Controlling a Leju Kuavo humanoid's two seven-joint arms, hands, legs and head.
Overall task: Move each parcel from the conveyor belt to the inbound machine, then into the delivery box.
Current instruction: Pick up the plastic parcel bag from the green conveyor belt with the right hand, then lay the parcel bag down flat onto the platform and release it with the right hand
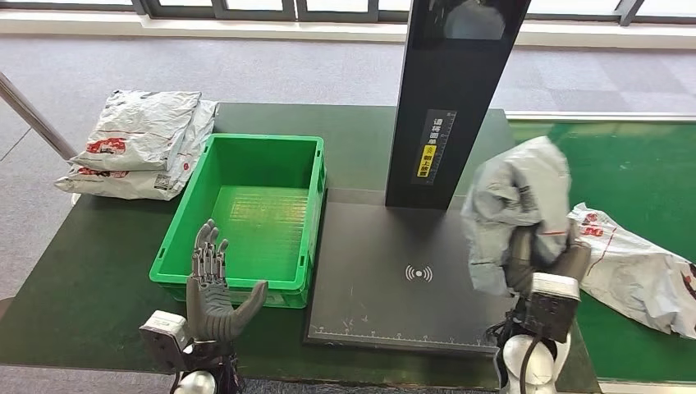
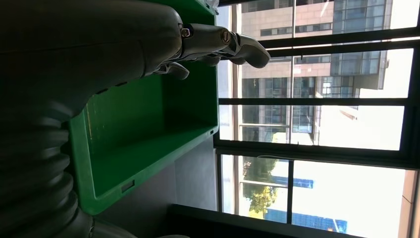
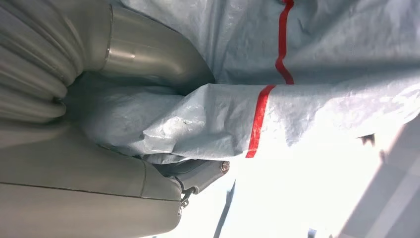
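My right hand [image 1: 538, 254] grips a grey plastic parcel [image 1: 515, 205] with red stripes and holds it up over the right edge of the dark inbound machine plate [image 1: 394, 287]. Up close, the parcel [image 3: 277, 99] is bunched against my hand [image 3: 124, 148]. A second parcel [image 1: 636, 263] lies on the green conveyor belt [image 1: 632, 164] to the right. The green delivery box [image 1: 246, 217] stands left of the plate with nothing in it. My left hand [image 1: 212, 287] hovers open at the box's near rim, and in the left wrist view that hand [image 2: 163, 44] is over the box [image 2: 143, 139].
The machine's black upright column [image 1: 455, 98] rises behind the plate, close to the held parcel. Two or more parcels [image 1: 139, 144] are stacked at the table's far left. The table's front edge runs just before my arms. A metal pole [image 1: 33, 119] slants past the left corner.
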